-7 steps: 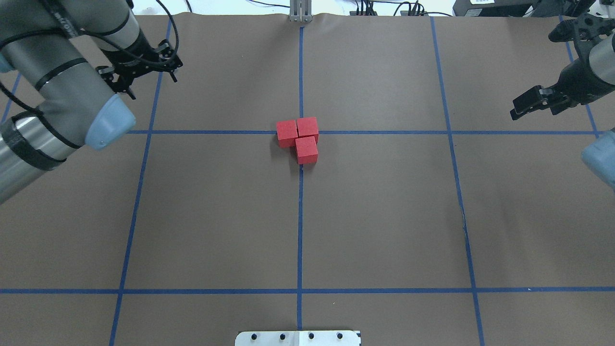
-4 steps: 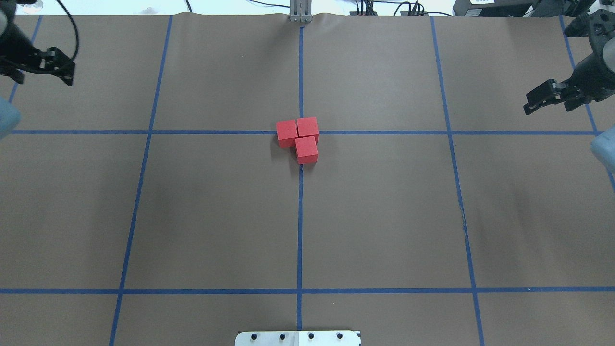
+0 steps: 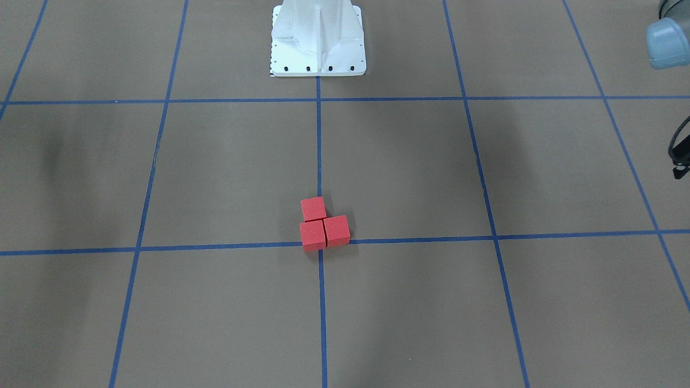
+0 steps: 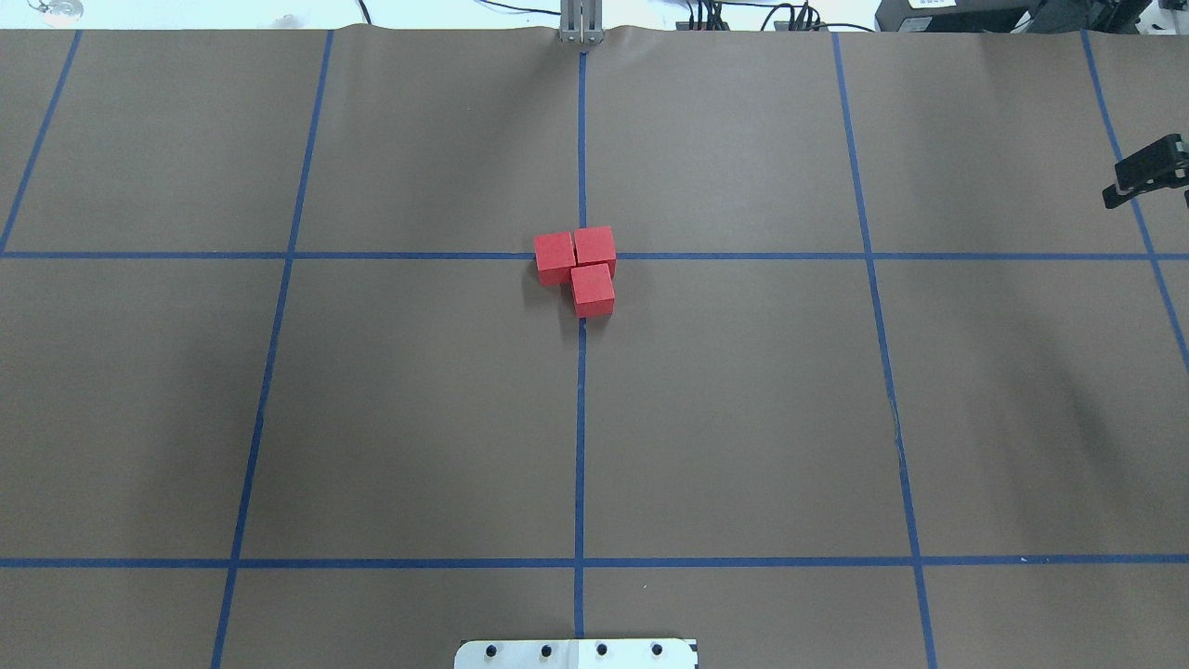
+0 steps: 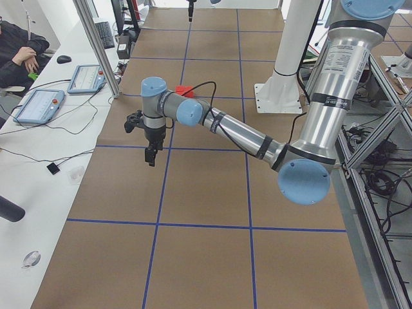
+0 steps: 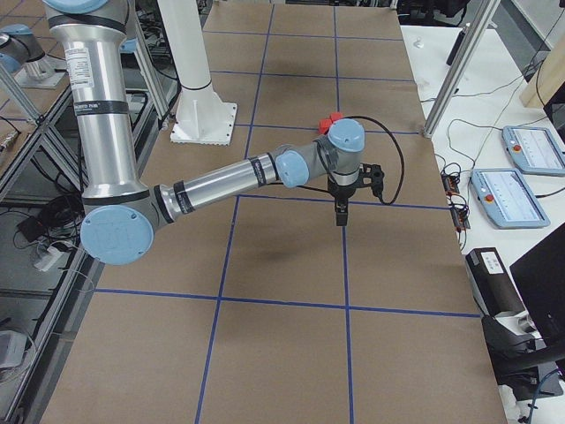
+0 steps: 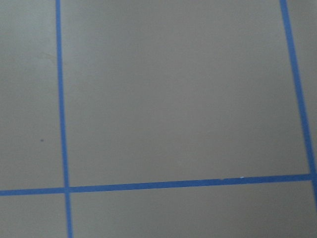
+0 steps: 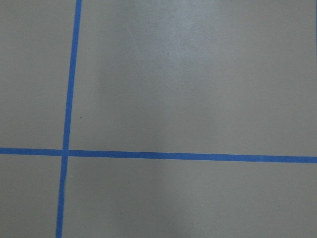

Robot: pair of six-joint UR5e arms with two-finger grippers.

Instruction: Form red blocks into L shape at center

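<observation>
Three red blocks lie touching in an L on the center crossing. In the overhead view two sit side by side on the cross line, and the third sits nearer the robot, against the right one. They also show in the front-facing view. My left gripper hangs far out over the table's left end, well clear of the blocks. My right gripper shows only as a black piece at the overhead view's right edge. I cannot tell whether either is open or shut. Both wrist views show only bare brown paper and blue lines.
The white robot base stands at the table's near edge on the robot's side. Benches with tablets run along the far edge, and a seated person is there. A metal post stands at the far edge.
The left arm has swung left out of the overhead view. The right arm has drawn back to the right edge. The three red blocks have not moved.
</observation>
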